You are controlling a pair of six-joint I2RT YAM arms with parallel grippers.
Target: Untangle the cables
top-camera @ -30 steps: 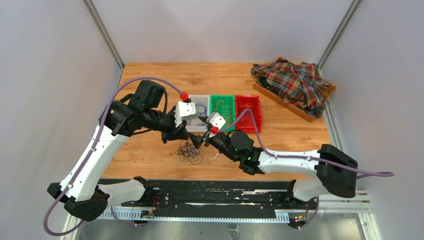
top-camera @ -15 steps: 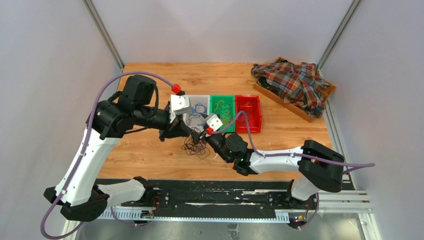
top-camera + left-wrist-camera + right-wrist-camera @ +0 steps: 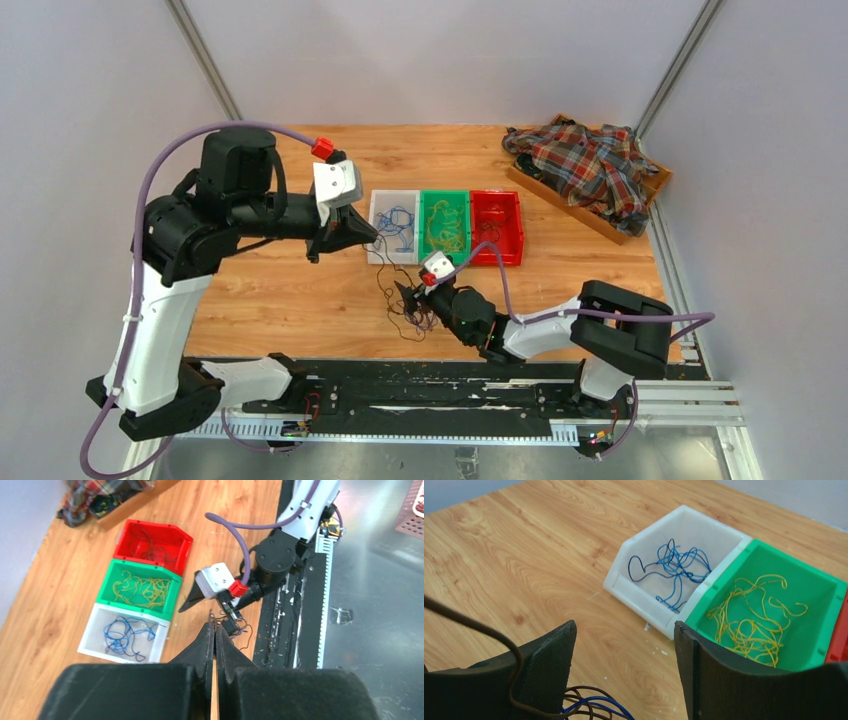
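The cables (image 3: 412,318) lie as a small clump of dark brown and blue loops near the table's front edge. My left gripper (image 3: 372,240) hangs raised to the left of the bins, shut on one thin dark cable that trails down to the clump. In the left wrist view its jaws (image 3: 215,626) are pressed together, with the clump (image 3: 235,627) just beyond the tips. My right gripper (image 3: 403,293) sits low at the clump, open. In the right wrist view a brown cable drapes over its left finger (image 3: 554,655), and blue and brown loops (image 3: 589,704) lie below the gap.
Three bins stand in a row mid-table: a white bin (image 3: 371,230) with blue cables, a green bin (image 3: 444,192) with yellow ones, a red bin (image 3: 497,192) with dark ones. A plaid shirt (image 3: 590,165) fills a wooden tray at the back right.
My left gripper has risen, drawing a dark cable out of the clump. The right arm and the clump have shifted toward the near edge.
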